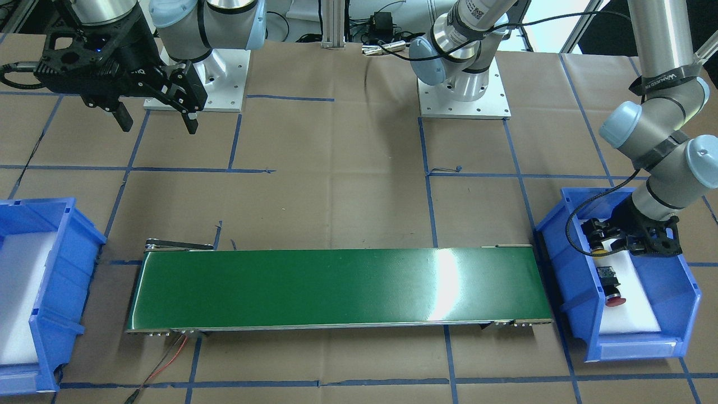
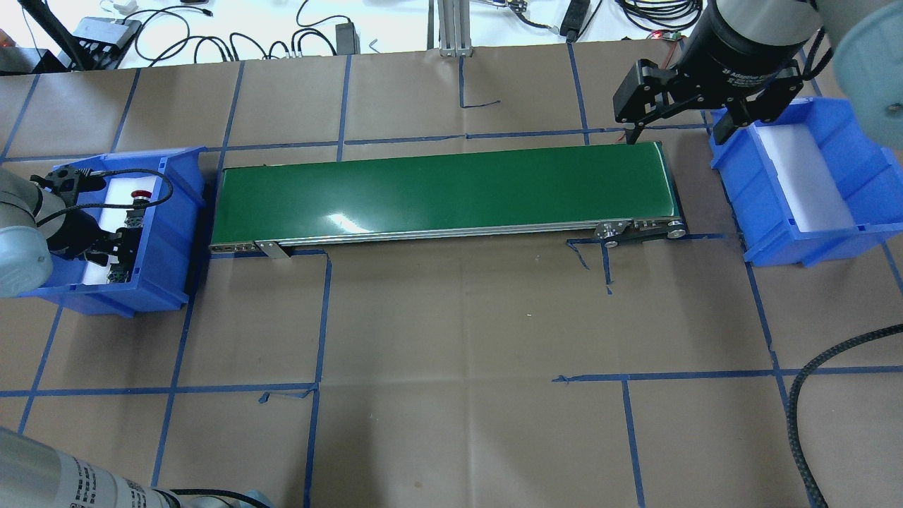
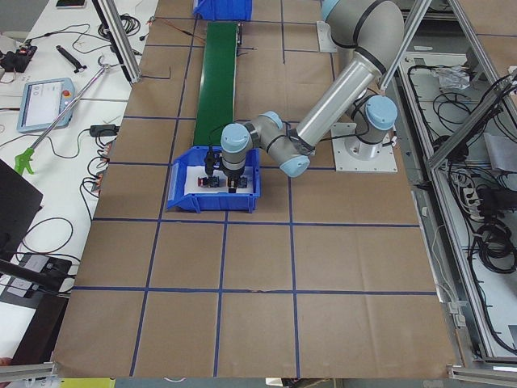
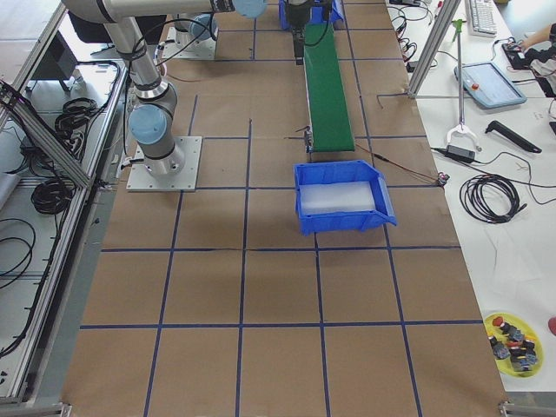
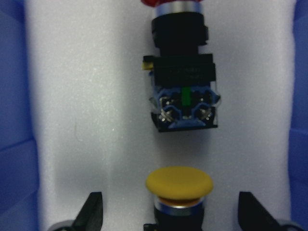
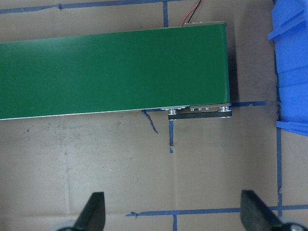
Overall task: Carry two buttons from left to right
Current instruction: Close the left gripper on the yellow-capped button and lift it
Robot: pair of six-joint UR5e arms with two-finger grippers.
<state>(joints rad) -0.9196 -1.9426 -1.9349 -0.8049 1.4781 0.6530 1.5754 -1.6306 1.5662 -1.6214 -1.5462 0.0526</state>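
Note:
Both buttons lie on white foam in the blue bin point(image 1: 578, 292) at the belt's left end. The yellow-capped button point(image 5: 179, 184) sits between the spread fingers of my left gripper point(image 5: 172, 215), which is open and low inside the bin point(image 2: 169, 233). Its fingertips point(image 5: 94, 211) stand clear of the button on both sides. Just beyond it lies the red-capped button point(image 5: 183, 91), on its side; it also shows in the front view point(image 1: 612, 289). My right gripper point(image 1: 154, 120) hangs open and empty above the table, near the belt's right end point(image 2: 681, 130).
A green conveyor belt point(image 1: 336, 289) runs between the two bins. The blue bin at the right end point(image 2: 769, 219) holds only white foam. Brown paper with blue tape lines covers the table. A red and black wire point(image 1: 168, 359) trails from the belt's corner.

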